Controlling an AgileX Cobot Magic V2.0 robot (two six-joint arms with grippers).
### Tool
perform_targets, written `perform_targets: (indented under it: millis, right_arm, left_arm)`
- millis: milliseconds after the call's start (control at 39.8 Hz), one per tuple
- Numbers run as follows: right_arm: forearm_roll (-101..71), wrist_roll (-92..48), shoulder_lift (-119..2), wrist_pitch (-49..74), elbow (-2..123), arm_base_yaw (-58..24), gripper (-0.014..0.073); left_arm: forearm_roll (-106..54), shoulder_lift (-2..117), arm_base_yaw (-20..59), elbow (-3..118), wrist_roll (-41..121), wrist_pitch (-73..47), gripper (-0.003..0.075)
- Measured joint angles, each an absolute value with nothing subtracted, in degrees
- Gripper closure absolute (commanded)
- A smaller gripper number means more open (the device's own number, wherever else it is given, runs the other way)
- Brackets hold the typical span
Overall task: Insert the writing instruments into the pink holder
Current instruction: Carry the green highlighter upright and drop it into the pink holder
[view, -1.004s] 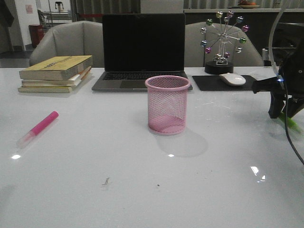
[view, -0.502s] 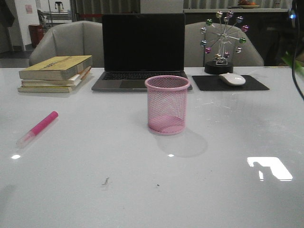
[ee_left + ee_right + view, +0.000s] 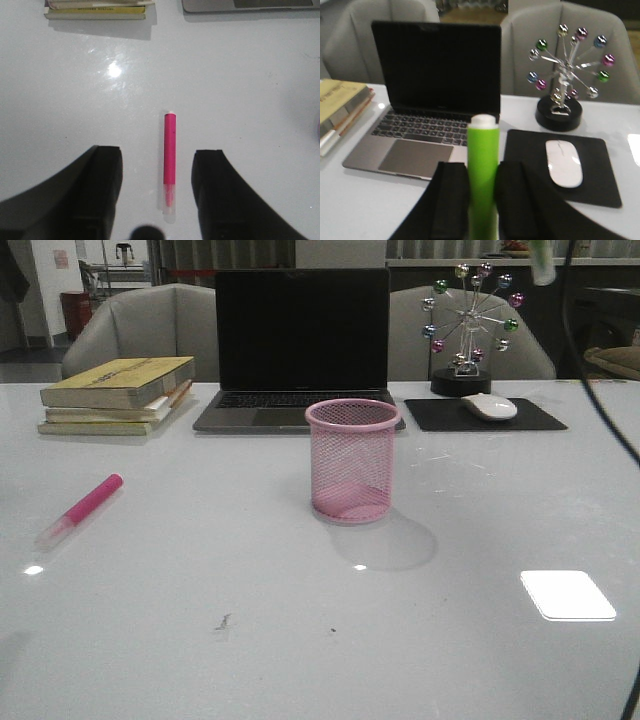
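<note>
Gripping green marker upright, R gripper raised; L gripper open, high above pink marker.

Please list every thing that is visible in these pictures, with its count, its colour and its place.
pink holder: 1, pink mesh, upright at table centre.
pink marker: 1, pink, clear cap, flat on table well below left fingers.
green marker: 1, lime green, held upright.
books: stack, yellowish, far left.
laptop: 1, black screen, behind holder.
mouse: 1, white, on black pad.
wheel ornament: 1, coloured balls, far right.
table: 1, white.
left gripper: black, open above pink marker.
right gripper: black, shut on green marker.
</note>
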State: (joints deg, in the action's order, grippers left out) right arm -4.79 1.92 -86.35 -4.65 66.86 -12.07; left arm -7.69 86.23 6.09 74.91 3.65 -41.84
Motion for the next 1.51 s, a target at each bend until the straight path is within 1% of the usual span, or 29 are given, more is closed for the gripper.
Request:
perform_targets:
  millis: [100,201,452,578,778,829,904,954,1055,1080,1105,1130,1306,1507]
  right_arm:
    - [-5.34,1.92,-88.18,-13.48,63.87,-15.24,0.0568]
    - [-5.43,1.92,-91.31,-19.7,63.2,-18.01,0.0568]
    - [-3.66,1.92,-100.65,-31.82,63.09,-23.39,0.0568]
    - [-3.1,1.92,-103.47,-33.75,63.09,-25.23,0.0568]
    - [-2.8,1.92,-105.97,-32.39,63.09,-25.86,0.0564]
    - [-2.8,1.92,-106.54,-31.24,63.09,-25.86,0.0545]
    - [-2.8,1.92,-107.47,-29.26,63.09,-25.86,0.0487]
    - [-2.8,1.92,-107.74,-27.91,63.09,-25.86,0.0412]
    - [-2.8,1.92,-107.85,-26.74,63.09,-25.86,0.0197]
    - [-2.8,1.92,-107.85,-26.61,63.09,-25.86,0.0162]
    - [-2.8,1.92,-107.85,-26.51,63.09,-25.86,0.0145]
    - [-2.8,1.92,-107.85,-26.51,63.09,-25.86,0.0134]
    - [-2.7,1.92,-106.98,-25.52,63.09,-25.86,0.0134]
    - [-2.56,1.57,-99.87,-20.3,63.09,-25.31,0.0134]
  left_arm:
    - [-7.69,86.23,6.09,74.91,3.65,-42.27,0.0318]
    - [-7.69,86.23,6.09,74.95,3.65,-42.34,0.0318]
    - [-7.69,86.23,6.09,74.95,3.65,-42.48,0.0318]
    - [-7.69,86.23,6.09,74.95,3.65,-42.62,0.0318]
    - [-7.69,86.23,6.09,74.95,3.65,-42.67,0.0318]
    - [-7.69,86.23,6.09,74.95,3.65,-42.67,0.0318]
    - [-7.69,86.23,6.09,74.95,3.65,-42.67,0.0318]
    - [-7.69,86.23,6.09,74.95,3.65,-42.67,0.0318]
    - [-7.69,86.23,6.09,74.95,3.65,-42.67,0.0318]
    - [-7.69,86.23,6.09,74.95,3.65,-42.67,0.0318]
    - [-7.69,86.23,6.09,74.95,3.65,-42.67,0.0318]
    - [-7.69,86.23,6.09,74.95,3.65,-42.67,0.0318]
    - [-7.69,86.23,6.09,74.95,3.65,-42.67,0.0318]
    - [-7.69,86.23,6.09,74.95,3.65,-42.67,0.0318]
